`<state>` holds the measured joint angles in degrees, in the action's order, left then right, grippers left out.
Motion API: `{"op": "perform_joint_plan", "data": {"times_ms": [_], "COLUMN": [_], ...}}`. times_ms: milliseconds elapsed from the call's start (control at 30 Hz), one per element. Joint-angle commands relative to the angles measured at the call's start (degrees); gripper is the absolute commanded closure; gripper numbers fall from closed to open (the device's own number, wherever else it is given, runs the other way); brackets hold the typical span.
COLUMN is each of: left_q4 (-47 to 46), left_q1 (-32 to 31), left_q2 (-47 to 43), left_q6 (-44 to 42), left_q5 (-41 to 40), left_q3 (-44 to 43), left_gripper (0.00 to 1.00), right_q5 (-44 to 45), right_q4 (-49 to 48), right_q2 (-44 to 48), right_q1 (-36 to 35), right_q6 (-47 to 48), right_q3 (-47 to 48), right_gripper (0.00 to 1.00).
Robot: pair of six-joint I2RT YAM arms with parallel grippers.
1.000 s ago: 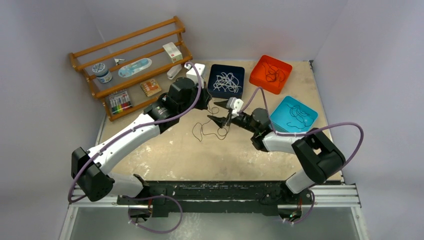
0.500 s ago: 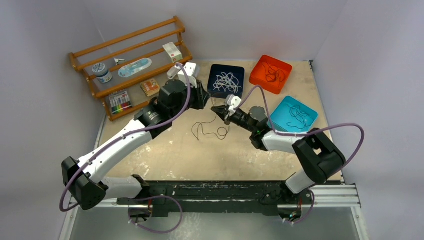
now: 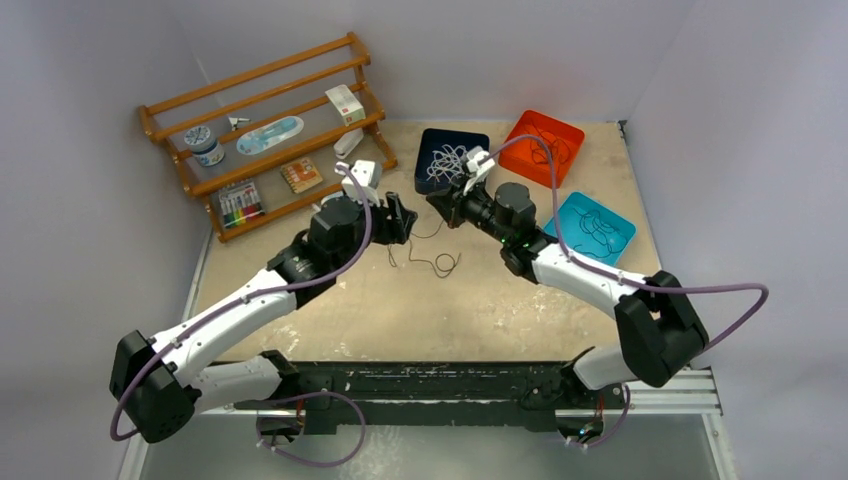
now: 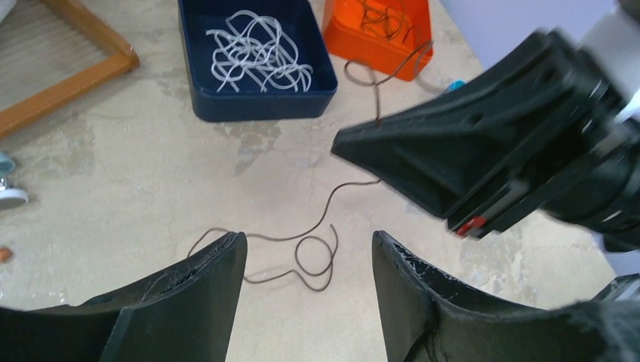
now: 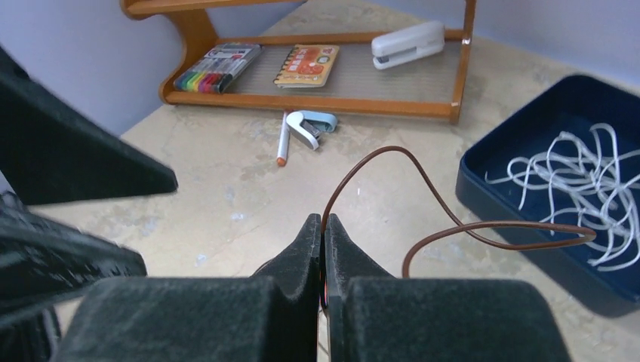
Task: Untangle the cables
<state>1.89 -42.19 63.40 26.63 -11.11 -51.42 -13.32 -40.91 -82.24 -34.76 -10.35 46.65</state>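
While the far trays (image 4: 256, 105) hold sorted cables (image 4: 253, 53), the right gripper (image 5: 322, 222) has its jaws clamped on seemingly the last brown cable (image 5: 513, 225), and the left gripper (image 4: 308, 241) has its jaws apart.

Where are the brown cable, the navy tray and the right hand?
brown cable (image 5: 389, 148): right wrist view, top of its arc.
navy tray (image 4: 260, 107): left wrist view, near wall.
right hand (image 5: 323, 221): right wrist view, between its closed fingertips.

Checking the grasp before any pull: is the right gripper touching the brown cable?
Touching. The right wrist view shows the right gripper shut, with the brown cable coming out from between its fingertips.
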Motion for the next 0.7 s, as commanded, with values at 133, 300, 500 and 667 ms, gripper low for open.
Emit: {"op": "perform_joint_plan", "data": {"times_ms": [133, 300, 500, 667], "left_q4": [-13.08, -17.26, -19.11, -21.51], "left_q1": [-0.16, -0.17, -0.17, -0.16], "left_q2": [2.64, 9.05, 15.66, 18.76], "left_q6": [0.15, -1.84, -2.15, -2.37], "left_q5": [-0.67, -4.12, -9.28, -10.76], "left_q3": [8.13, 9.89, 9.51, 10.79], "left_gripper": [0.41, 0.43, 0.46, 0.47], "right_q5": [-2.07, -4.45, -7.20, -8.72], "right_q4": [12.08, 16.64, 18.33, 18.69], "right_q2": [-0.79, -1.08, -0.91, -0.91], "right_q1": [2.70, 3.87, 5.11, 5.29], "right_q6": [-13.15, -13.47, -13.64, -13.71], "right_q3": [8.26, 12.61, 13.37, 13.62], "right_gripper": [1.00, 1.00, 1.00, 1.00]}}
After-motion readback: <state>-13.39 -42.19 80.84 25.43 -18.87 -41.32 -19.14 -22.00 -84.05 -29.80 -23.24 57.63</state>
